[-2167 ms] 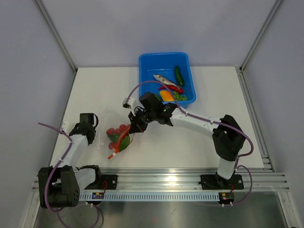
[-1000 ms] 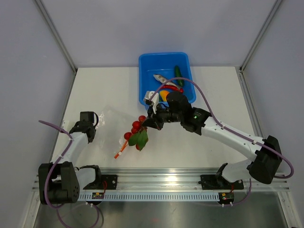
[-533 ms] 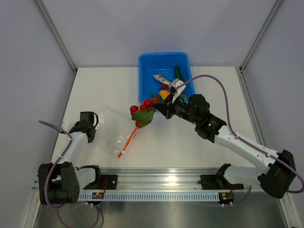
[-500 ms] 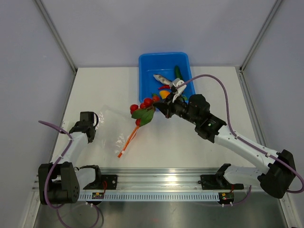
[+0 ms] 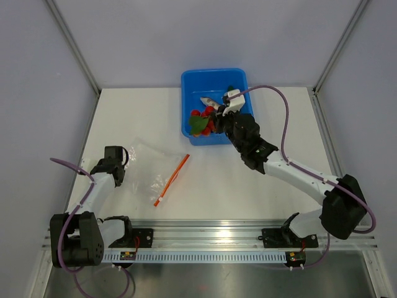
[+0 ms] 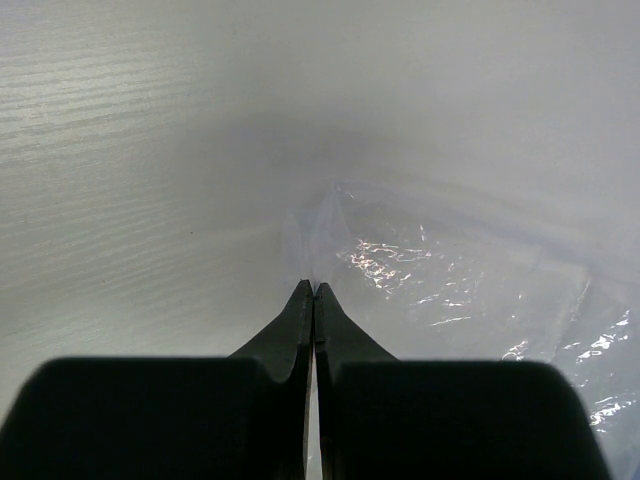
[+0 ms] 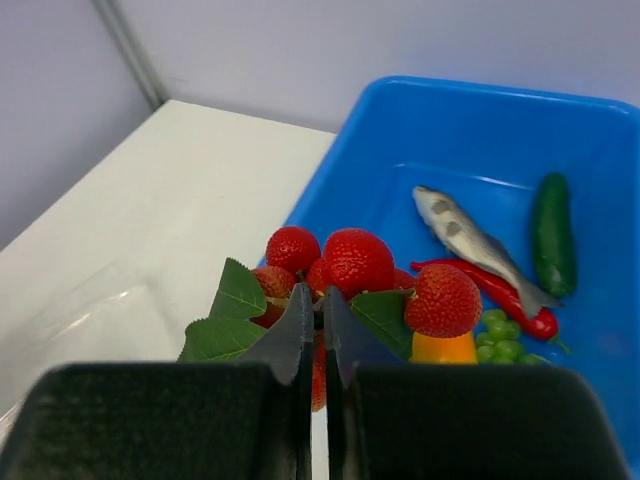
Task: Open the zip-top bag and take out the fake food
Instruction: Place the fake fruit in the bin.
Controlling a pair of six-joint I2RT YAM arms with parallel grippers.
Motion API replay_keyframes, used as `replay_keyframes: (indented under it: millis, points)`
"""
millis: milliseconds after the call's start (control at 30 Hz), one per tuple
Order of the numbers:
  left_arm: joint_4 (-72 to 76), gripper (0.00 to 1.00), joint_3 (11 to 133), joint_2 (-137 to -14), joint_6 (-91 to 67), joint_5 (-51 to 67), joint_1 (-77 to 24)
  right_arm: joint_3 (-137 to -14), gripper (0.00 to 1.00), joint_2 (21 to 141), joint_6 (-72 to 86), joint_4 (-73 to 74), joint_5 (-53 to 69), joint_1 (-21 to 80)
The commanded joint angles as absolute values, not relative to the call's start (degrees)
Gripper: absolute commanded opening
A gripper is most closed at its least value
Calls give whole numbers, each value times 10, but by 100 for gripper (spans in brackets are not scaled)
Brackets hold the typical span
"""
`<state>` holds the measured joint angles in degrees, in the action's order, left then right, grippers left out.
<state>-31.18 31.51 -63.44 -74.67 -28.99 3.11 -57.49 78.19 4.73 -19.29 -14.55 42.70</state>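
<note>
From above, the right gripper (image 5: 208, 122) clamps the berry cluster (image 5: 200, 121) over the blue tub (image 5: 186, 84), while the left gripper (image 5: 123, 166) pinches the zip-top bag (image 5: 152, 174) at its edge. On the left wrist, the tips are closed with the bag just ahead. On the right wrist, the berries sit between the fingers, with a fish (image 7: 465, 235) beyond.

zip-top bag (image 5: 147, 166): clear, flat, apparently empty, 8 o'clock.
fake food (image 7: 440, 298): fish, chili, greens, berries, 12 o'clock.
</note>
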Motion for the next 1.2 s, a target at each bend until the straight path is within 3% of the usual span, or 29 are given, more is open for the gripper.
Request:
replay_keyframes:
  millis: [0,600,767,1067,1167]
  points:
    - [-307,0,335,-624,-752,-314,35,-643,0,836,21,-254,-232,400]
    - [-306,0,334,-625,-751,-317,34,-918,0,1125,5,-250,-304,318]
    - [-302,0,333,-623,-747,-305,35,-935,0,1170,20,-257,-335,304]
    - [-293,0,325,-613,-743,-296,35,-925,14,1181,34,-240,-313,294]
    - [-291,0,324,-614,-741,-296,34,-921,34,1179,36,-235,-303,294]
